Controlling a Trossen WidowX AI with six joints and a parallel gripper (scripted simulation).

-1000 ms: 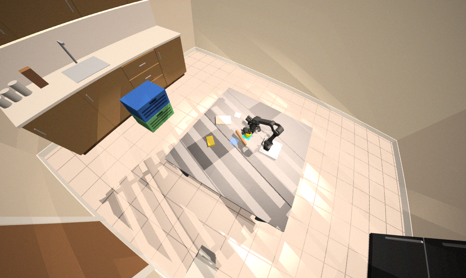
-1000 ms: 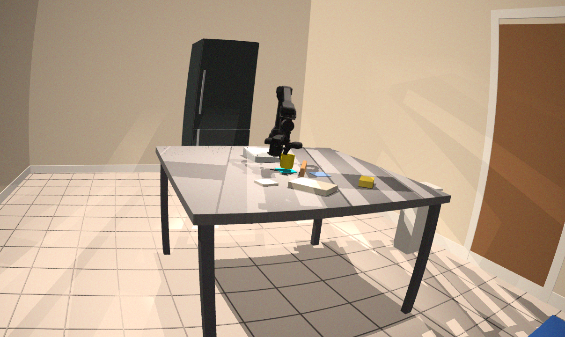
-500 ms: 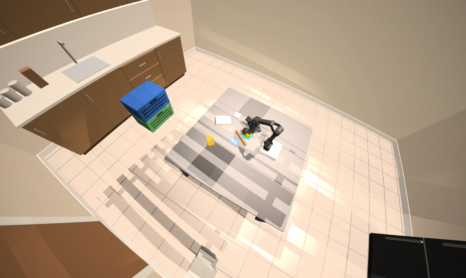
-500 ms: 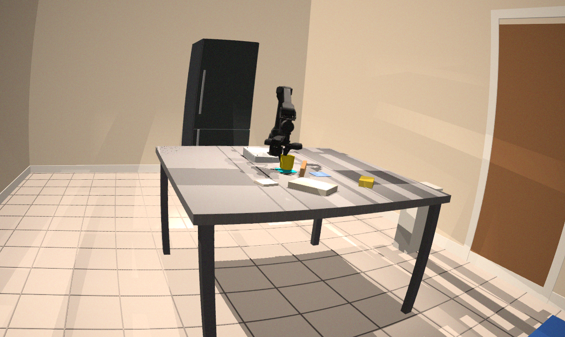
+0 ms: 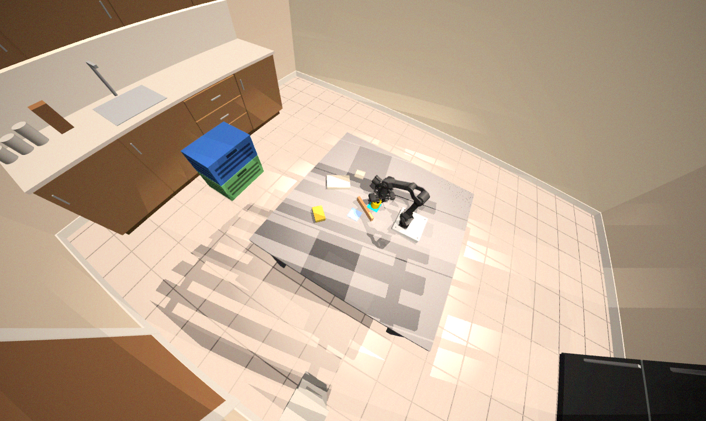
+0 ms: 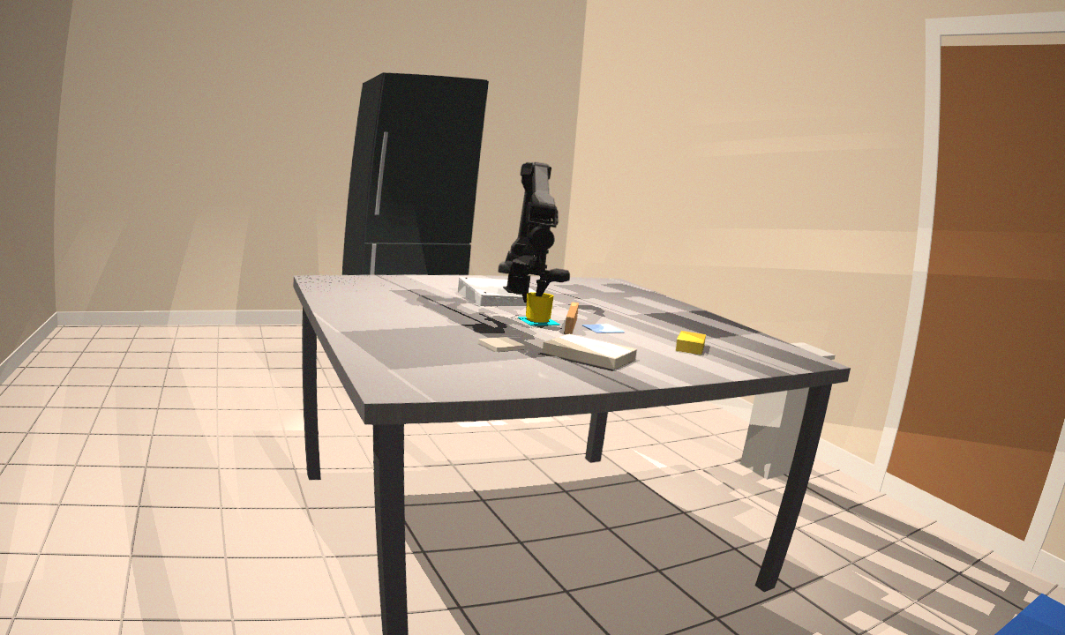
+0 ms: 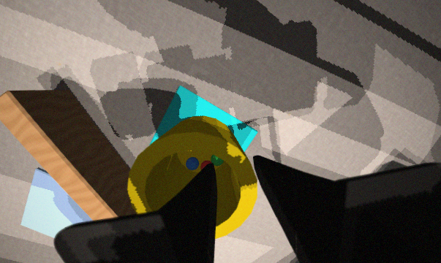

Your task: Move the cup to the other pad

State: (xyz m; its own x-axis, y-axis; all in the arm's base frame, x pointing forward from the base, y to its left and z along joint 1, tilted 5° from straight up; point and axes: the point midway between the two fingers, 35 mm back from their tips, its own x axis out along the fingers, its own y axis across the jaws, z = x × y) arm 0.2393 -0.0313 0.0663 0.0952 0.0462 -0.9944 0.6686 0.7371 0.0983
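Note:
The yellow cup [image 5: 376, 204] [image 6: 539, 310] [image 7: 154, 146] stands upright on the cyan pad [image 6: 552, 323] [image 7: 209, 106]. Inside it lie a blue marble [image 7: 192, 163], a red marble [image 7: 205, 165] and a green marble [image 7: 216, 160]. My gripper [image 6: 532, 295] [image 7: 234, 165] is open at the cup's rim. One finger reaches over the cup's inside, the other is outside the wall, with a gap between it and the wall in the wrist view. The finger partly hides the red marble. The light blue pad [image 5: 354, 214] [image 6: 603, 328] [image 7: 41, 208] bears nothing.
A wooden bar [image 5: 365, 208] [image 6: 571, 317] [image 7: 52, 153] stands between the two pads, close beside the cup. A yellow block [image 5: 318, 213] [image 6: 690, 341], a pale slab [image 5: 337, 182] [image 6: 588, 351] and a small pale tile [image 5: 360, 173] [image 6: 501, 344] lie farther out on the table.

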